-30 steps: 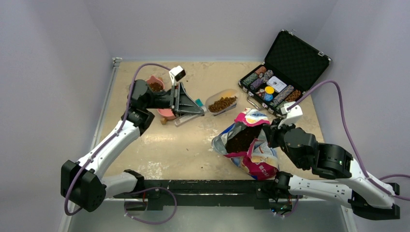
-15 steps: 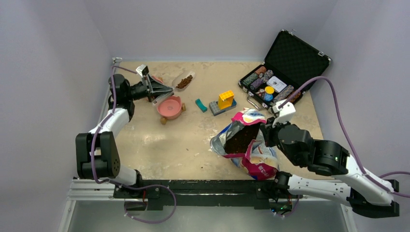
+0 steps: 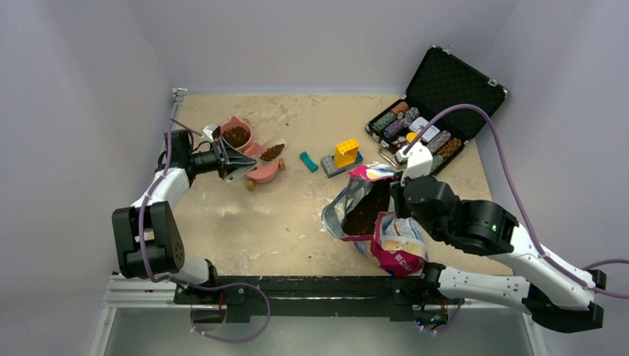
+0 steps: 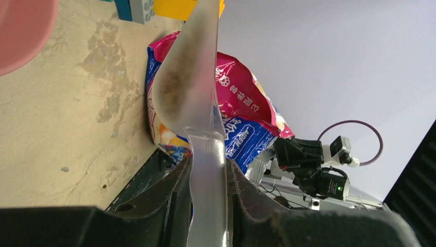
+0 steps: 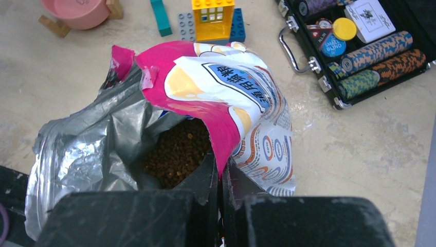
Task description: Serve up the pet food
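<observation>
The pet food bag (image 3: 378, 222) stands open at the front right, with dark kibble (image 5: 177, 152) showing inside its silver lining. My right gripper (image 5: 222, 165) is shut on the bag's pink rim and holds the mouth open; it also shows in the top view (image 3: 398, 185). My left gripper (image 3: 221, 160) is shut on the handle of a translucent scoop (image 4: 187, 87). In the top view the scoop (image 3: 271, 152) carries kibble above the pink double bowl (image 3: 261, 173). The bowl's left cup holds kibble (image 3: 236, 136). The bag also shows in the left wrist view (image 4: 241, 118).
An open black case of poker chips (image 3: 419, 133) lies at the back right, also seen in the right wrist view (image 5: 370, 49). Yellow and blue toy bricks (image 3: 343, 156) and a teal brick (image 3: 308, 161) lie between bowl and bag. Walls close in left, right and back.
</observation>
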Available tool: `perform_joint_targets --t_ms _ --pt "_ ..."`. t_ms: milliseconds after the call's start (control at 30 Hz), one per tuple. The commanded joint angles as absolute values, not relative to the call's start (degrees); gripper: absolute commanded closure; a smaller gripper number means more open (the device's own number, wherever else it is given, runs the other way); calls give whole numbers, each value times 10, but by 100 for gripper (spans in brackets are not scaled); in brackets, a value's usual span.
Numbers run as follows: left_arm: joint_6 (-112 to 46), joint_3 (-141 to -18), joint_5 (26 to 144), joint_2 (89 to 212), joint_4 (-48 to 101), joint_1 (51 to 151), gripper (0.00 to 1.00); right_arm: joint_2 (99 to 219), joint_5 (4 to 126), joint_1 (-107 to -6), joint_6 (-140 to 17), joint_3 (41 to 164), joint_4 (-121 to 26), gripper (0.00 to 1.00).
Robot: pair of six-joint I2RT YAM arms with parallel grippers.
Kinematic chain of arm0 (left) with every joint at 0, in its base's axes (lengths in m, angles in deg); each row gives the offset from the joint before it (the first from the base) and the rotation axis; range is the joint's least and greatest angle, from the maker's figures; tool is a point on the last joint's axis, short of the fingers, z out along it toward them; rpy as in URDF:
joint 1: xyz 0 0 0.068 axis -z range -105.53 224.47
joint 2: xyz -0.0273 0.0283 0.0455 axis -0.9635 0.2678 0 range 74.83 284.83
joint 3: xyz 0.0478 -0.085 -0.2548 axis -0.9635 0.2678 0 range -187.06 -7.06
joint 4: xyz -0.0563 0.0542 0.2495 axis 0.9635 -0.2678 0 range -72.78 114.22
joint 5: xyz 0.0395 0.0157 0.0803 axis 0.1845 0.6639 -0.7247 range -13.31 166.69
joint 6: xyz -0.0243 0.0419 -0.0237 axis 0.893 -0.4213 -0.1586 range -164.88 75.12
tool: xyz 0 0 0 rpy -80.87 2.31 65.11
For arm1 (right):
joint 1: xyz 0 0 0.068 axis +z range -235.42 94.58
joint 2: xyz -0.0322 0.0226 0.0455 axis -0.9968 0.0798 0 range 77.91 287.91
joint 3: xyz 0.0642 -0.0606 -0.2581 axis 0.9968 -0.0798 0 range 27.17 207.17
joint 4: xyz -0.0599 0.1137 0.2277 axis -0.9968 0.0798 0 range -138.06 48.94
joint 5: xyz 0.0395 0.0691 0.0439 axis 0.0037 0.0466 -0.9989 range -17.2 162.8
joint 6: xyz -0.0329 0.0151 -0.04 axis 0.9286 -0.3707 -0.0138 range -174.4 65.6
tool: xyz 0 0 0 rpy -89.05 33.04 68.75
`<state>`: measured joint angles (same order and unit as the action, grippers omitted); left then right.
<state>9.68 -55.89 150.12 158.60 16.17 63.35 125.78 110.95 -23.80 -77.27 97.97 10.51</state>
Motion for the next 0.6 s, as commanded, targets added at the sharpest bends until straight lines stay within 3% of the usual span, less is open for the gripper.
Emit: perform_joint_targets --t_ms 0,333,567 --pt "48 -542 1514 1565 147 614 100 1237 1079 -306 -749 982 54 100" --pt "73 -560 1511 1572 161 580 100 1260 1057 -353 -749 1012 97 100" --pt "-22 -595 1483 1587 32 566 100 1224 1036 -358 -698 986 84 100"
